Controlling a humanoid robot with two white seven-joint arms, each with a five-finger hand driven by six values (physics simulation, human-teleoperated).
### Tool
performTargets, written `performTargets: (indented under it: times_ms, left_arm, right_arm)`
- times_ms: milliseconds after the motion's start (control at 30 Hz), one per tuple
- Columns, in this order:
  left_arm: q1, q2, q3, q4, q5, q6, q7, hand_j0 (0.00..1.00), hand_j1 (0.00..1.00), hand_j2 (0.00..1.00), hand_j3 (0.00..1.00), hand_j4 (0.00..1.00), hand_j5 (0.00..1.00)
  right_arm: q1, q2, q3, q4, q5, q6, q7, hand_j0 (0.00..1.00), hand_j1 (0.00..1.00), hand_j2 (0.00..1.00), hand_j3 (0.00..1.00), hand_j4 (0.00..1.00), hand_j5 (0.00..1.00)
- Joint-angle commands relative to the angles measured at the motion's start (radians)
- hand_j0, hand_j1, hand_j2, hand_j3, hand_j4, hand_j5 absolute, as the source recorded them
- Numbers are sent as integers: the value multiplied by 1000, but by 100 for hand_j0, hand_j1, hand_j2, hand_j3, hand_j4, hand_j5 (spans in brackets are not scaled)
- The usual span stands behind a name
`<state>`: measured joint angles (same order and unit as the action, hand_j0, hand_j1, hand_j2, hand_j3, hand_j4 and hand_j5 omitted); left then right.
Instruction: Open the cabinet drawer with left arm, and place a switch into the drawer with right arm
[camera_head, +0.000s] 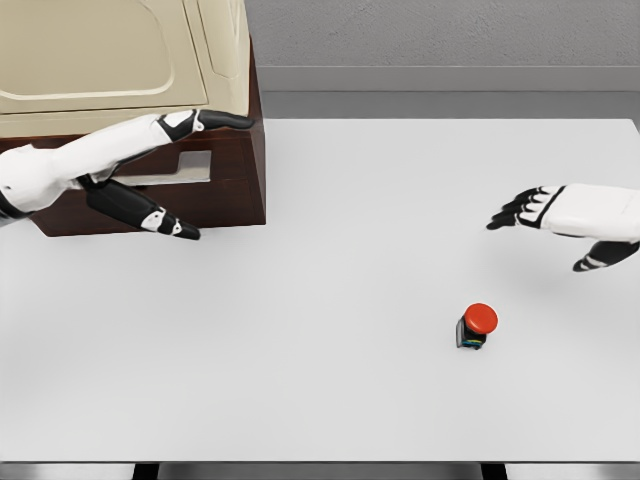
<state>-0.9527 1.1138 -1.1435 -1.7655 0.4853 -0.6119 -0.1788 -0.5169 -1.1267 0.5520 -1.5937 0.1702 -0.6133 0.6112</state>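
Head view shows a white desk (330, 200) with a dark wooden cabinet (235, 165) at its far left corner, a cream-coloured top sitting on it. The left hand (165, 180) is at the cabinet's front face, its fingers spread: one long finger reaches across the upper edge of the front, another points down and right near the base. Between them lies the pale handle (185, 172) of the drawer (215, 185), so the hand seems posed to close around that handle and pull. It grips nothing that I can make out, and the drawer looks shut or very nearly so; the arm hides part of the front.

The switch (477, 326), a red push-button on a small dark base, stands upright on the desk toward the near right, well apart from the cabinet. The right hand (560, 225) hovers above the desk on the far side of the switch, to its right, fingers loosely parted and empty. It likely waits there because the drawer must open before the switch has anywhere to go.
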Motion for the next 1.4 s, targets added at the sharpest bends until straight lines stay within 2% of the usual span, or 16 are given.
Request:
performTargets:
  times_ms: [0, 100, 200, 300, 333, 367, 500, 633, 733, 867, 967, 1033, 1067, 1133, 1167, 1367]
  left_arm:
    - [2, 17, -2, 0, 12, 1, 1, 100, 100, 100, 100, 100, 100]
    - [3, 18, -2, 0, 12, 1, -1, 100, 100, 100, 100, 100, 100]
    - [2, 34, 8, -2, 12, 1, 12, 100, 100, 100, 100, 100, 100]
    - [-43, 60, 13, 0, 26, 9, -2, 100, 100, 100, 100, 100, 100]
    - [-52, 72, 13, -2, 26, 78, -31, 100, 100, 100, 100, 100, 100]
    - [-52, 70, 16, -2, 27, 145, -103, 100, 100, 100, 100, 100, 100]
    - [-52, 96, 18, 0, 24, 193, -215, 100, 100, 100, 100, 100, 100]
    - [-49, 104, 31, 0, 26, 262, -205, 100, 100, 100, 100, 100, 100]
    - [-49, 103, 61, 0, 24, 420, -200, 100, 100, 100, 100, 100, 100]
    - [-44, 103, 84, 0, 22, 482, -192, 100, 100, 100, 100, 100, 100]
    - [-43, 86, 88, 0, 36, 474, -194, 100, 100, 100, 100, 100, 100]
    - [-35, 83, 85, 0, 79, 442, -206, 100, 100, 100, 100, 100, 100]
    - [-31, 87, 82, 0, 81, 416, -229, 100, 100, 100, 100, 100, 100]
    - [-29, 101, 82, 0, 105, 396, -375, 100, 100, 100, 100, 100, 100]
    - [-29, 118, 81, 0, 110, 373, -398, 100, 100, 100, 100, 100, 100]
    - [-23, 150, 88, 0, 150, 353, -389, 100, 100, 100, 100, 100, 100]
  right_arm:
    - [0, -1, 0, 1, -8, 2, 0, 100, 100, 100, 100, 100, 100]
    - [3, -1, 17, 3, -9, 2, 0, 100, 100, 100, 100, 100, 100]
    - [5, 1, 88, -11, -8, 2, 0, 100, 100, 100, 100, 100, 100]
    - [3, 5, 144, -57, -8, 2, 0, 100, 100, 100, 100, 100, 100]
    - [3, 7, 154, -68, -8, 2, 0, 100, 100, 100, 100, 100, 100]
    - [5, 24, 155, -83, -8, 2, 0, 100, 100, 100, 100, 100, 100]
    - [3, 61, 178, -86, -6, 2, 0, 100, 100, 100, 100, 100, 100]
    - [5, 73, 203, -87, -6, 2, 0, 100, 100, 100, 100, 100, 100]
    - [6, 77, 215, -87, -6, 2, 0, 100, 100, 100, 100, 100, 100]
    - [6, 82, 223, -91, -6, 2, 0, 100, 100, 100, 100, 100, 100]
    - [11, 82, 224, -91, -6, 2, 0, 100, 100, 100, 100, 100, 100]
    - [11, 82, 224, -89, -6, 2, 0, 100, 100, 100, 100, 100, 100]
    - [11, 80, 224, -91, -6, 2, 0, 100, 100, 100, 100, 100, 100]
    - [11, 80, 223, -91, -6, 2, 0, 98, 98, 98, 98, 98, 98]
    - [11, 80, 223, -91, -6, 2, 0, 97, 97, 97, 97, 97, 97]
    - [5, 74, 221, -92, -6, 2, 0, 94, 94, 94, 94, 94, 94]
